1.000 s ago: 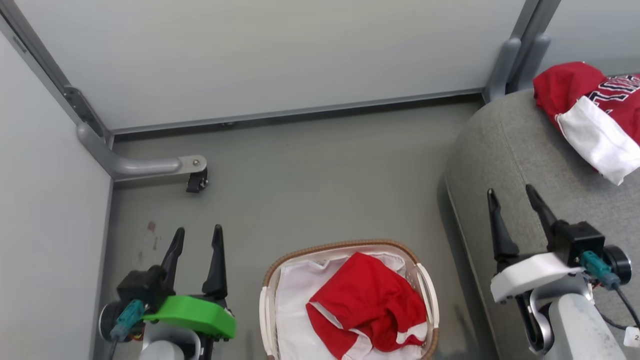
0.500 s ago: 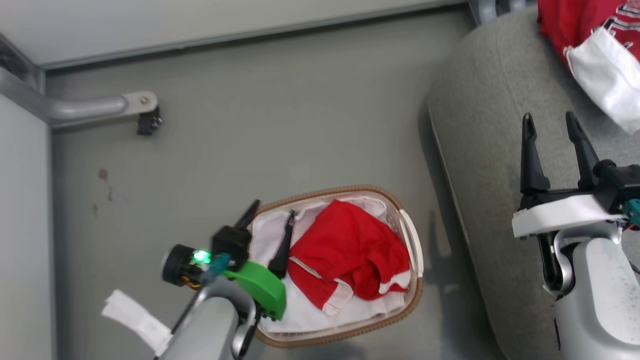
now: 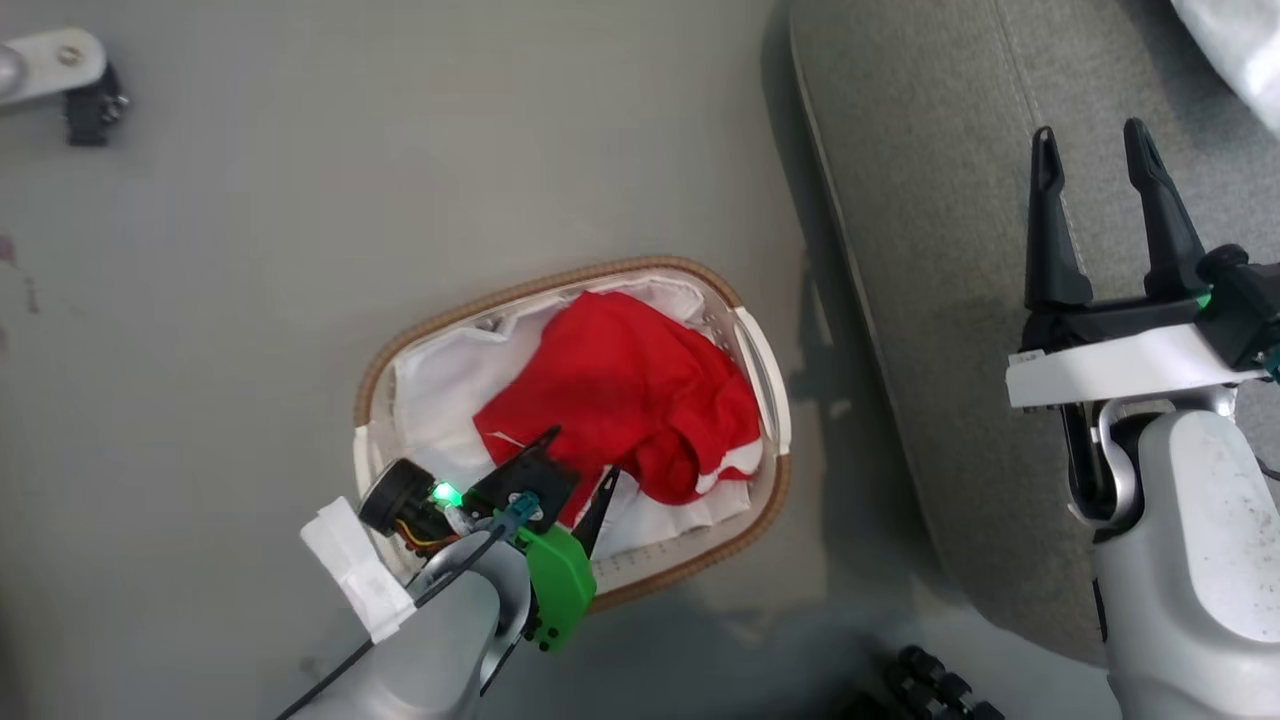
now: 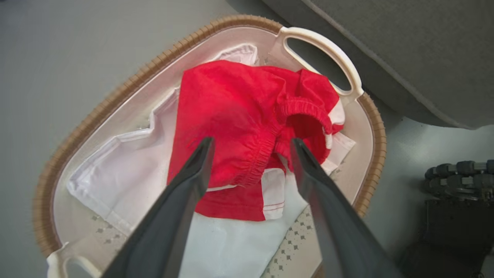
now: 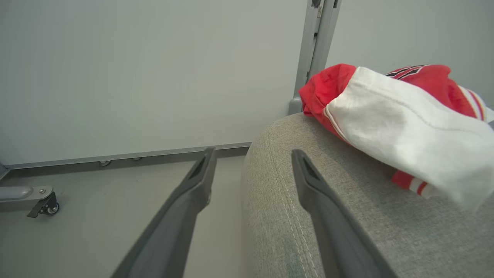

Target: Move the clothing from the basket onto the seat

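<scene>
In the woven-rimmed basket (image 3: 560,280), crumpled clothing (image 3: 630,380) lies under the parted left end effector (image 3: 583,452).

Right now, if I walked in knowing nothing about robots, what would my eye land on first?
The bright red garment crumpled in the white basket on the floor grabs the eye, with the left gripper poised open over it. Next comes a second red and white garment lying on the grey sofa, where the right gripper hangs open beside the garment.
</scene>
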